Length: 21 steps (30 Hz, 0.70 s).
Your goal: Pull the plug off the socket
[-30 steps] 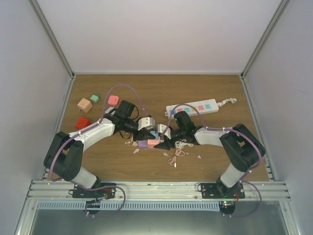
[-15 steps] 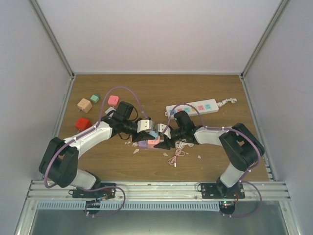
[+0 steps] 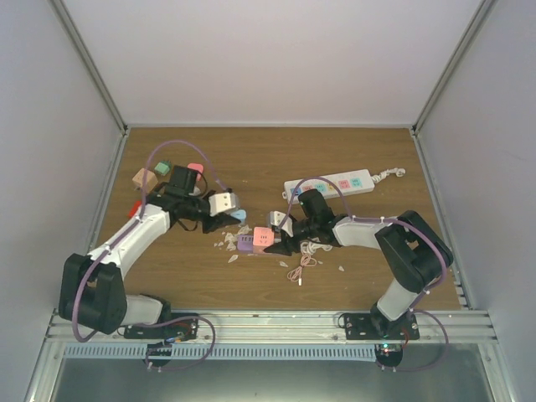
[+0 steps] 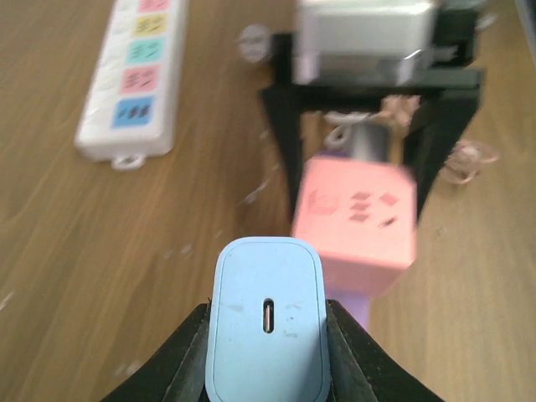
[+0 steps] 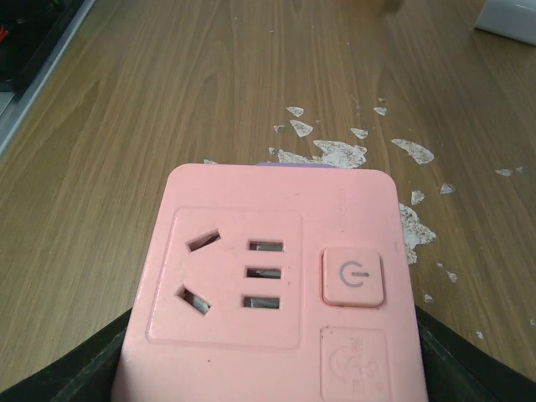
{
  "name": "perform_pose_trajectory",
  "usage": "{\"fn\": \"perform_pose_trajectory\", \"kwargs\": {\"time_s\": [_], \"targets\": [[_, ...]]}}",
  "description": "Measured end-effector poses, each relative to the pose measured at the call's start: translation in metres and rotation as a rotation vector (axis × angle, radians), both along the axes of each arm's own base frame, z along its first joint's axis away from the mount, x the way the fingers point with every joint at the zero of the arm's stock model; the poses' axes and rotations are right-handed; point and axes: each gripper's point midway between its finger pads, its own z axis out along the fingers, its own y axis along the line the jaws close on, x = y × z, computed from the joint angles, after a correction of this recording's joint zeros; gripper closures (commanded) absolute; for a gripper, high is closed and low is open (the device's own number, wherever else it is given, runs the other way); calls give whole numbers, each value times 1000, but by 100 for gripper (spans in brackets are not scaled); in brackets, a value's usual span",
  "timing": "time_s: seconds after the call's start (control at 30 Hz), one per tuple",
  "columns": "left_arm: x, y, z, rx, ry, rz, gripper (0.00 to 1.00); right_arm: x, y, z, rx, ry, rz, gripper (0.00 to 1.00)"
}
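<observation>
Left wrist view: blue plug (image 4: pixel 266 331), clamped between the left fingers (image 4: pixel 180 356), clear of the pink socket (image 4: pixel 356 222), which sits apart at 1 o'clock. Right wrist view: right fingers (image 5: pixel 84 377) grip the pink socket at both sides, outlet holes exposed. Top view: blue plug at 10 o'clock of the pink socket, over the counter (image 3: pixel 360 260); white power strip (image 3: pixel 328 184) at 2 o'clock.
</observation>
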Motion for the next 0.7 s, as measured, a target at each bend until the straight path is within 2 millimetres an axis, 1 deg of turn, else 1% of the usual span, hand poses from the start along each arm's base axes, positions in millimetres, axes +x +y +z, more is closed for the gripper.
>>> {"fn": "perform_pose_trajectory", "kwargs": {"time_s": [0.07, 0.2, 0.27, 0.37, 0.47, 0.53, 0.63, 0.7], "targets": [[12, 19, 4, 10, -3, 53, 83, 0, 0, 0, 0, 0, 0, 63], [46, 68, 10, 47, -17, 208, 80, 0, 0, 0, -1, 1, 0, 60], [70, 96, 10, 79, -16, 299, 79, 0, 0, 0, -1, 3, 1, 59], [109, 141, 3, 123, 18, 452, 78, 0, 0, 0, -1, 3, 1, 56], [146, 179, 0, 152, 39, 585, 78, 0, 0, 0, -1, 3, 1, 54], [166, 195, 0, 171, 27, 649, 78, 0, 0, 0, -1, 4, 1, 53], [190, 208, 1, 217, -5, 715, 78, 0, 0, 0, -2, 4, 1, 52], [213, 219, 3, 265, -49, 759, 78, 0, 0, 0, -3, 5, 0, 52]]}}
